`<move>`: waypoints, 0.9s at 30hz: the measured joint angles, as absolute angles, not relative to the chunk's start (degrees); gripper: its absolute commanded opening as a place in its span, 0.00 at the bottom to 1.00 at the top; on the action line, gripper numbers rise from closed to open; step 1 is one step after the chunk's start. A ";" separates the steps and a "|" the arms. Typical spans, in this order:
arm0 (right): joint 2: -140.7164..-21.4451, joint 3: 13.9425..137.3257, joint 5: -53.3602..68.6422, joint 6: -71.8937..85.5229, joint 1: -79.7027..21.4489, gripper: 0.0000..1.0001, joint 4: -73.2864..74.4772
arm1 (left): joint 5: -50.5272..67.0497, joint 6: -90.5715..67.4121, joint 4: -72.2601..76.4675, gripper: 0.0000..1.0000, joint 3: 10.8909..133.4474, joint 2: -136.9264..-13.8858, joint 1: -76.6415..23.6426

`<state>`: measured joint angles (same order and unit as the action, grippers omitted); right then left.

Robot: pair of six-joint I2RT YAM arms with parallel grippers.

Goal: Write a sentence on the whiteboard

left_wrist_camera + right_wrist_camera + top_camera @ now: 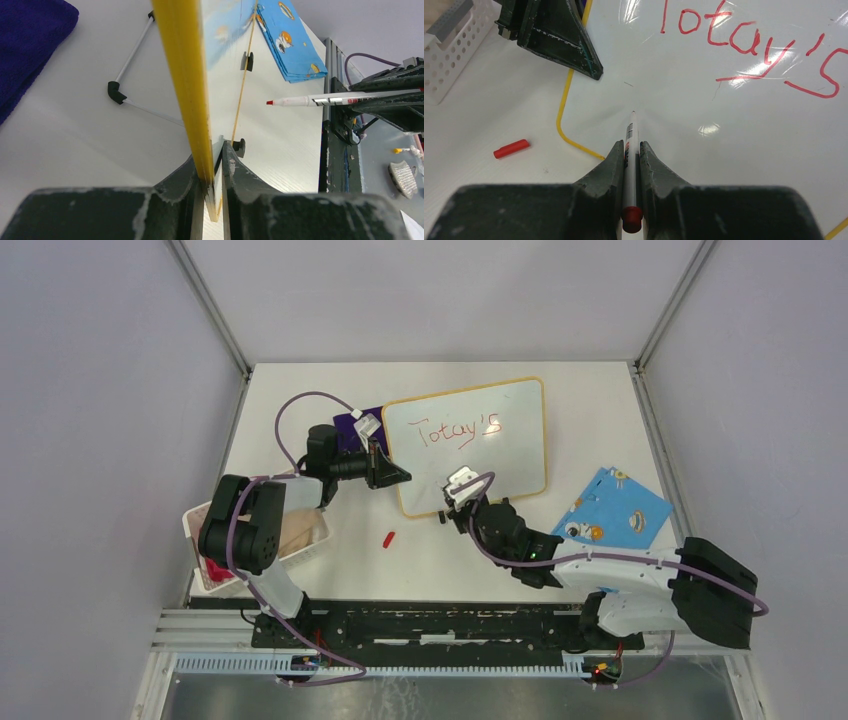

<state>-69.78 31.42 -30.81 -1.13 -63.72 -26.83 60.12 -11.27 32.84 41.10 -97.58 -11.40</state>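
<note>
The whiteboard (500,465) lies at the table's middle back, with a yellow frame (182,75). The sentence (455,430) shows as one red word, "Totay's" (744,40). My left gripper (398,475) is shut on the board's left edge; in the left wrist view its jaws (212,150) pinch the frame. My right gripper (452,508) is shut on a white marker (631,130) with a red end, seen again as the marker (310,101). Its tip points at bare board below the "T", near the lower left corner. Whether the tip touches the board I cannot tell.
A red marker cap (389,537) lies on the table in front of the board. A white basket (200,530) stands at the left edge. A blue cloth (610,510) lies to the right of the board. A purple cloth (352,425) sits behind the left gripper.
</note>
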 measured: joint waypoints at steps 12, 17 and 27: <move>-75.96 36.49 -29.02 1.06 -63.72 0.00 -29.04 | 60.07 -11.22 32.73 0.02 41.12 -97.58 -11.51; -77.78 37.69 -29.02 1.50 -63.72 0.00 -28.93 | 60.10 -11.03 32.42 0.02 41.23 -97.58 -11.51; -79.72 37.82 -29.85 2.76 -63.72 0.00 -28.80 | 60.10 -10.59 32.25 0.02 41.30 -97.58 -11.55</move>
